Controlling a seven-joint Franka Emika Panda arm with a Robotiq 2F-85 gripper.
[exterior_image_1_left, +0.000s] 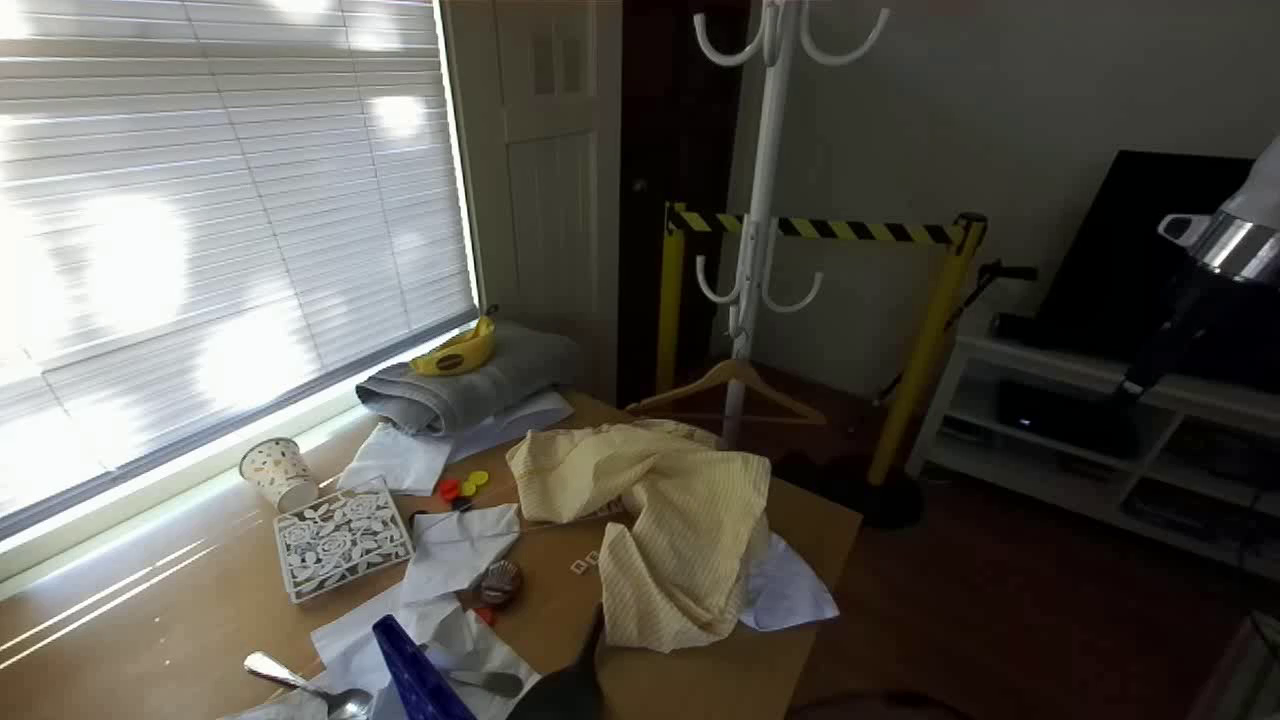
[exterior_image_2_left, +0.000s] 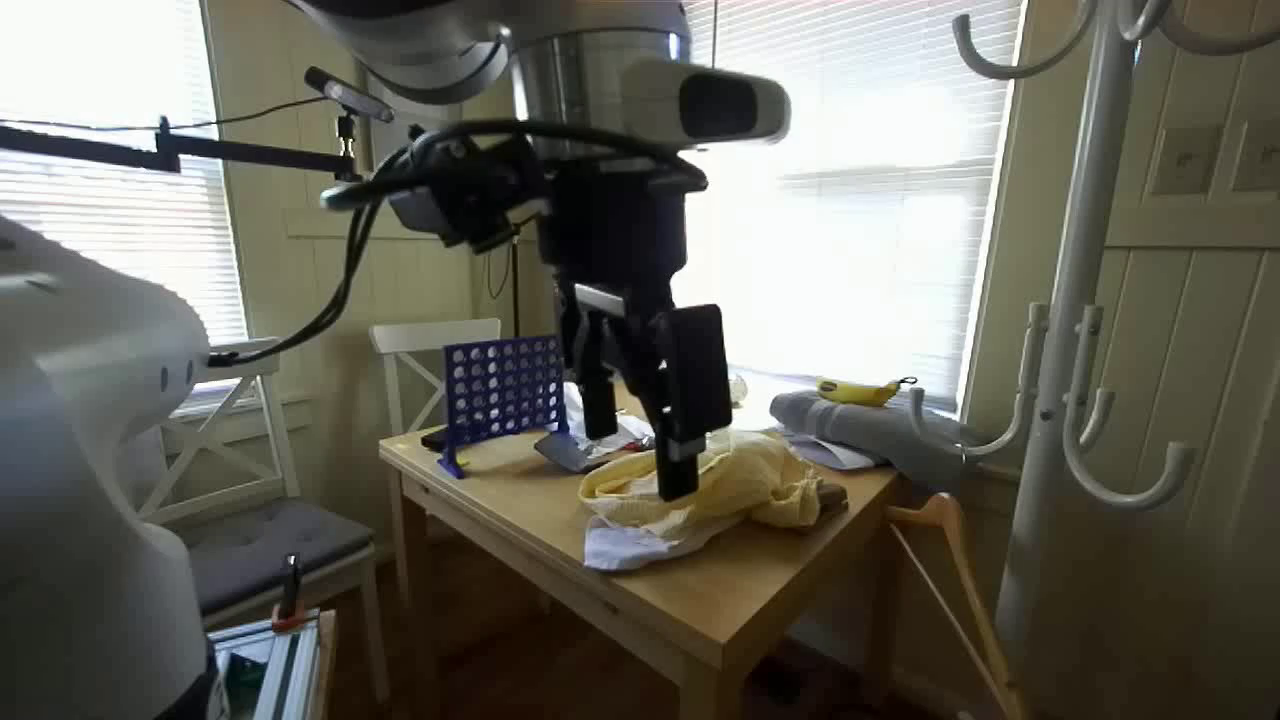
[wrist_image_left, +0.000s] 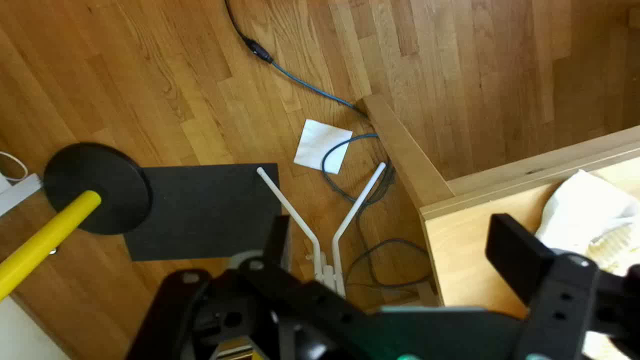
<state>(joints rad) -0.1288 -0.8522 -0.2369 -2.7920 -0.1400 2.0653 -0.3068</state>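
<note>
The gripper (exterior_image_2_left: 645, 435) points down, high above the floor (wrist_image_left: 240, 100), its fingers (exterior_image_2_left: 700, 370) spread wide and holding nothing; in the wrist view the floor and a corner of the table (wrist_image_left: 465, 260) show between them. Of the things on the table, the nearest to it appears to be the yellow cloth (exterior_image_2_left: 750, 480), apart from the fingers, heaped near the corner with a white cloth (exterior_image_1_left: 790, 585) sticking out from under it. What the folds cover cannot be seen. The cup (exterior_image_1_left: 278, 473) sits tilted below the blinds (exterior_image_1_left: 230, 250), just beside a flat white lattice (exterior_image_1_left: 343, 540) cut with roses; what is inside the cup cannot be made out. The pouch (exterior_image_1_left: 468, 350), shaped like a banana, rests on a folded grey towel (exterior_image_1_left: 535, 355), its contents hidden. Two small tiles (exterior_image_1_left: 585, 562) lie loose near the yellow cloth, and red and yellow discs (exterior_image_1_left: 467, 489) lie near the napkins (exterior_image_1_left: 460, 545). A spoon (exterior_image_1_left: 300, 681) lies partly on the napkins. In an exterior view the blue rack (exterior_image_2_left: 505, 390) stands upright on the table, pale light showing through many of its holes. At the right of an exterior view, the shelf unit (exterior_image_1_left: 1048, 366) has a black box (exterior_image_1_left: 1065, 415) in an upper compartment; the shapes in its lower compartments are too dim to name.
</note>
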